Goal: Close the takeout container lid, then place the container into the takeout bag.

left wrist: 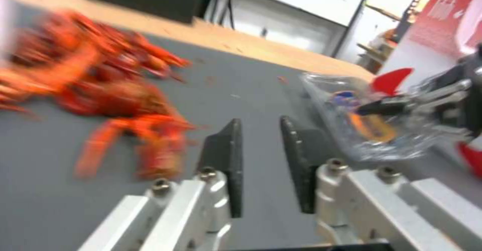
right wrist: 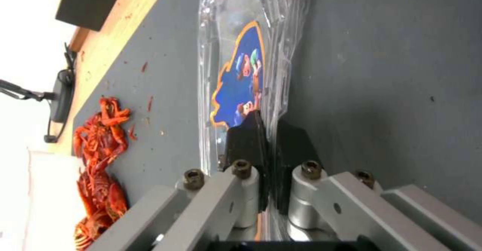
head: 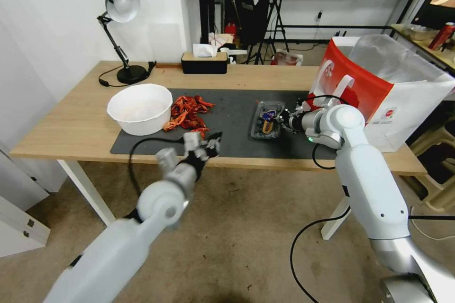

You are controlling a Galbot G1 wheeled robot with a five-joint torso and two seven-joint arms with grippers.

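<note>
The container (head: 267, 120), a small clear clamshell with a blue and orange label, lies flat on the dark mat (head: 227, 104). Its lid (right wrist: 236, 77) lies down over it. My right gripper (head: 284, 120) is at the container's right edge. In the right wrist view the right gripper (right wrist: 269, 130) is shut on the container's plastic rim (right wrist: 273, 92). The takeout bag (head: 374, 85), red and white with foil lining, stands open just right of that arm. My left gripper (head: 211, 144) hovers over the mat's front edge; it (left wrist: 261, 130) is open and holds nothing, with the container (left wrist: 371, 126) ahead of it.
A white bowl (head: 140, 106) sits on the mat's left end, with a pile of red crawfish (head: 189, 111) beside it. A black tissue box (head: 204, 62) and a desk lamp (head: 121, 4) stand at the table's back.
</note>
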